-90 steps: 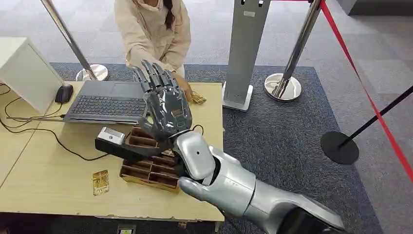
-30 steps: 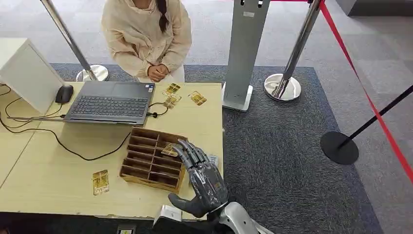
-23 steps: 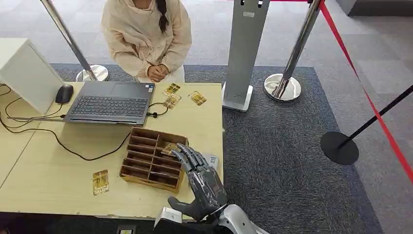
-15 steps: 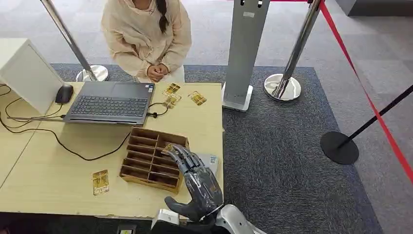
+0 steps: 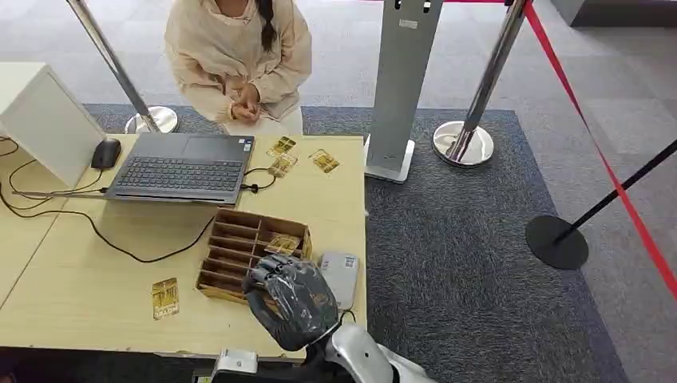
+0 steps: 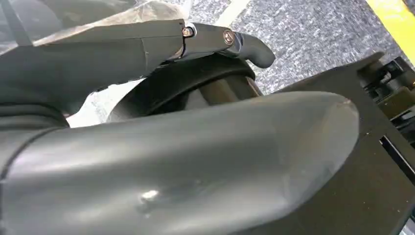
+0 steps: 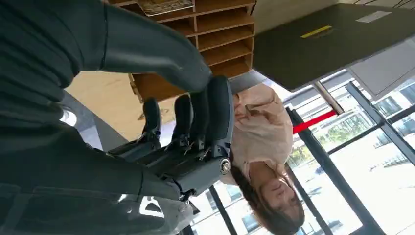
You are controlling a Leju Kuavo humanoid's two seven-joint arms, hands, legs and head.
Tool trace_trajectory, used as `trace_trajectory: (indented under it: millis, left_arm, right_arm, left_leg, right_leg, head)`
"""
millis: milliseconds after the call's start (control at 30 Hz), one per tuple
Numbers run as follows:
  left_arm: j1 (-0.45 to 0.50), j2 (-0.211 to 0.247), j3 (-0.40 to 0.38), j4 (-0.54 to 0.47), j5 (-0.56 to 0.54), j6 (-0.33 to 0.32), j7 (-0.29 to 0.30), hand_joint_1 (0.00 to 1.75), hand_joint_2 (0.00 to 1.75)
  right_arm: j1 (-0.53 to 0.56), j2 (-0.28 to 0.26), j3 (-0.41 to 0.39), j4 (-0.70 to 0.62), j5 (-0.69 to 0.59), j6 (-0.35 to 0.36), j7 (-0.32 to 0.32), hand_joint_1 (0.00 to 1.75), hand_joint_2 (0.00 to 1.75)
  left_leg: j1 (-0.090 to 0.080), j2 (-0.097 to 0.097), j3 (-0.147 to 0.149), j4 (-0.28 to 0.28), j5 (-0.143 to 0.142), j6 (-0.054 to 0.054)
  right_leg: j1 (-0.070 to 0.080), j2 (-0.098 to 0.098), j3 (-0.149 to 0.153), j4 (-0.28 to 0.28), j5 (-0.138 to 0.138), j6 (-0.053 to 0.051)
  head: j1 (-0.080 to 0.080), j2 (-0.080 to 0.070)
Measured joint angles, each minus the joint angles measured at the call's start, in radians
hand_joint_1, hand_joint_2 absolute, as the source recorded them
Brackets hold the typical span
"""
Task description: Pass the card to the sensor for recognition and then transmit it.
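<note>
A gold-patterned card (image 5: pixel 282 243) lies in a right-hand compartment of the wooden divided box (image 5: pixel 227 257). The grey sensor pad (image 5: pixel 339 276) lies flat on the table just right of the box. My right hand (image 5: pixel 287 300) hovers palm down over the box's near right corner, fingers bent, nothing in it. The right wrist view has its fingers (image 7: pixel 205 122) curving toward the thumb with a gap, the box (image 7: pixel 215 41) beyond. My left hand (image 6: pixel 186 147) hangs beside the table over grey carpet, holding nothing.
One loose card (image 5: pixel 165 298) lies left of the box, and several more (image 5: pixel 281 155) lie near the laptop (image 5: pixel 180 165). A person (image 5: pixel 238 60) sits across the table. A cable (image 5: pixel 120 243) crosses the tabletop. A grey kiosk post (image 5: pixel 399 88) and stanchions stand to the right.
My right hand drew back from the person's side, then turned palm down and slid left over the box's near corner. The person lifted their clasped hands.
</note>
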State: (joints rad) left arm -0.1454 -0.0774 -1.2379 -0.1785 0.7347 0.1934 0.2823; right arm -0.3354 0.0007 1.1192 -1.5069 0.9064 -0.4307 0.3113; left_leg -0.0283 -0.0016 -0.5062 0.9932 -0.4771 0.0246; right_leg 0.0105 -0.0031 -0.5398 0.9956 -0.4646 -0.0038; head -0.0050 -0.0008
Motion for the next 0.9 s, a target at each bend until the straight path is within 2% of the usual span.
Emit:
trace_trajectory:
  millis: [133, 167, 233, 267, 300, 400, 467, 500, 567, 900]
  left_arm:
    - [-0.003, -0.004, -0.001, -0.003, -0.007, 0.003, 0.014, 0.0, 0.0]
    - [-0.004, -0.004, -0.001, -0.004, -0.008, 0.003, 0.015, 0.0, 0.0]
    - [-0.004, -0.005, -0.001, -0.005, -0.01, 0.003, 0.018, 0.0, 0.0]
    - [-0.004, -0.005, -0.001, -0.005, -0.01, 0.003, 0.018, 0.0, 0.0]
    - [-0.005, -0.005, -0.001, -0.005, -0.011, 0.003, 0.019, 0.0, 0.0]
    - [-0.005, -0.005, -0.001, -0.005, -0.013, 0.003, 0.02, 0.0, 0.0]
    - [-0.005, -0.005, -0.001, -0.005, -0.013, 0.003, 0.02, 0.0, 0.0]
    - [-0.005, -0.005, -0.001, -0.005, -0.013, 0.003, 0.02, 0.0, 0.0]
    - [-0.005, -0.005, -0.001, -0.005, -0.014, 0.003, 0.021, 0.0, 0.0]
    - [-0.008, -0.006, -0.001, -0.006, -0.023, 0.003, 0.027, 0.0, 0.0]
  right_arm:
    - [-0.013, 0.012, 0.01, 0.015, 0.005, 0.001, -0.005, 1.34, 1.75]
    - [-0.018, 0.016, 0.015, 0.02, 0.006, 0.002, -0.007, 1.26, 1.75]
    - [-0.025, 0.026, 0.019, 0.027, 0.007, 0.003, -0.008, 1.26, 1.75]
    - [-0.029, 0.03, 0.021, 0.03, 0.007, 0.003, -0.008, 1.13, 1.75]
    - [-0.033, 0.033, 0.023, 0.033, 0.007, 0.003, -0.008, 0.93, 1.75]
    - [-0.04, 0.042, 0.027, 0.043, 0.006, 0.005, -0.008, 0.61, 1.75]
    - [-0.043, 0.048, 0.029, 0.05, 0.004, 0.006, -0.008, 0.61, 1.75]
    - [-0.045, 0.051, 0.03, 0.054, 0.001, 0.006, -0.008, 0.52, 1.75]
    - [-0.047, 0.055, 0.031, 0.061, -0.002, 0.009, -0.008, 0.51, 1.75]
    - [-0.072, 0.092, 0.042, 0.098, -0.021, 0.021, -0.021, 0.51, 1.75]
  left_leg:
    - [0.0, 0.0, 0.0, 0.0, 0.0, 0.0]
    - [0.0, 0.0, 0.0, 0.0, 0.0, 0.0]
    - [0.0, 0.0, 0.0, 0.0, 0.0, 0.0]
    - [0.0, 0.0, 0.0, 0.0, 0.0, 0.0]
    - [0.0, 0.0, 0.0, 0.0, 0.0, 0.0]
    - [0.0, 0.0, 0.0, 0.0, 0.0, 0.0]
    - [0.0, 0.0, 0.0, 0.0, 0.0, 0.0]
    - [0.0, 0.0, 0.0, 0.0, 0.0, 0.0]
    - [0.0, 0.0, 0.0, 0.0, 0.0, 0.0]
    - [0.0, 0.0, 0.0, 0.0, 0.0, 0.0]
  right_leg:
    - [0.0, 0.0, 0.0, 0.0, 0.0, 0.0]
    - [0.0, 0.0, 0.0, 0.0, 0.0, 0.0]
    - [0.0, 0.0, 0.0, 0.0, 0.0, 0.0]
    - [0.0, 0.0, 0.0, 0.0, 0.0, 0.0]
    - [0.0, 0.0, 0.0, 0.0, 0.0, 0.0]
    - [0.0, 0.0, 0.0, 0.0, 0.0, 0.0]
    - [0.0, 0.0, 0.0, 0.0, 0.0, 0.0]
    - [0.0, 0.0, 0.0, 0.0, 0.0, 0.0]
    - [0.0, 0.0, 0.0, 0.0, 0.0, 0.0]
    - [0.0, 0.0, 0.0, 0.0, 0.0, 0.0]
  head:
    - [0.0, 0.0]
    - [0.0, 0.0]
    - [0.0, 0.0]
    - [-0.001, 0.0]
    - [0.0, 0.0]
    - [0.0, 0.0]
    - [0.0, 0.0]
    - [0.0, 0.0]
    - [0.0, 0.0]
    - [0.0, 0.0]
